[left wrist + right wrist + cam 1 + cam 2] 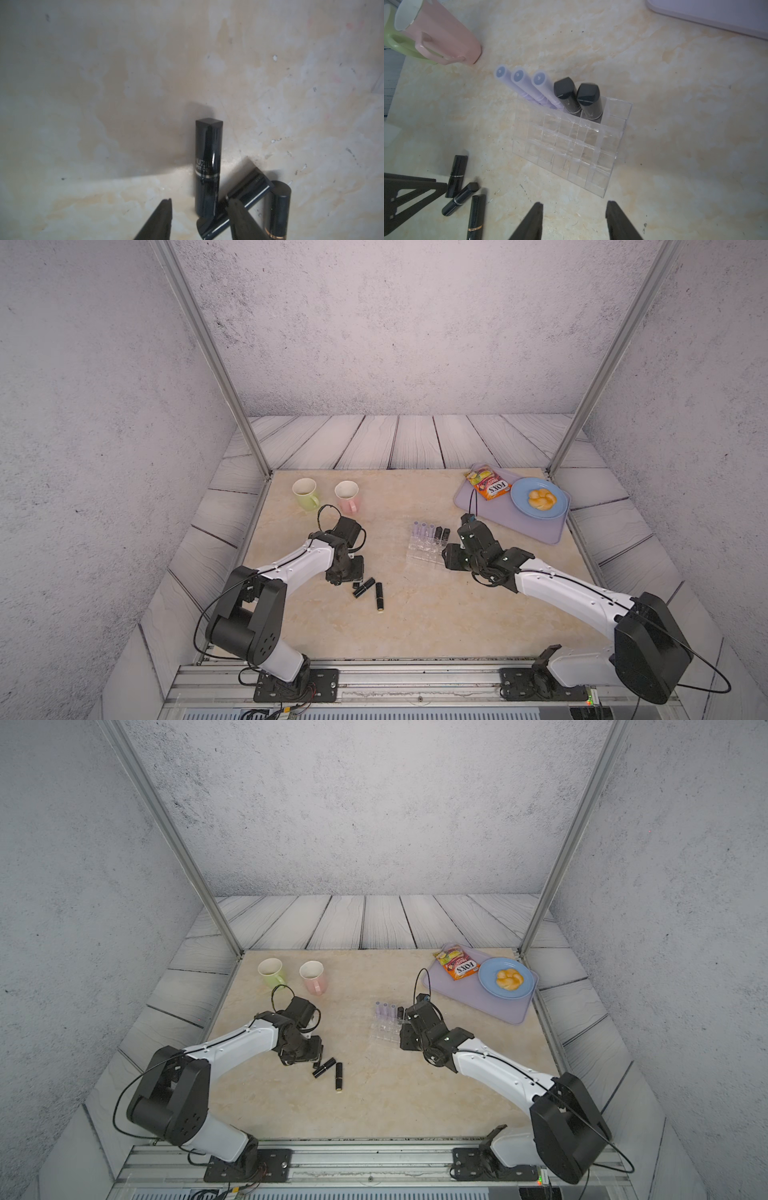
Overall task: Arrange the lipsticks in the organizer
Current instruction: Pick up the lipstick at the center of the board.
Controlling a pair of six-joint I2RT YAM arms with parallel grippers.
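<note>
My left tool [200, 201] sits low over the three loose black lipsticks [369, 588] on the counter [415, 622]. Its jaws are partly apart and hold nothing. One lipstick [207, 162] lies between them, and a second lipstick [247, 189] crosses by its base under one finger. My right tool [574, 203] hovers open and empty just beside the organizer [566, 149], whose far row holds three lilac lipsticks [527, 87] and two black lipsticks [588, 101]. The tubes look light, rigid and glossy, so they will likely slip or roll. I'd pinch mid-barrel, squarely across the body.
</note>
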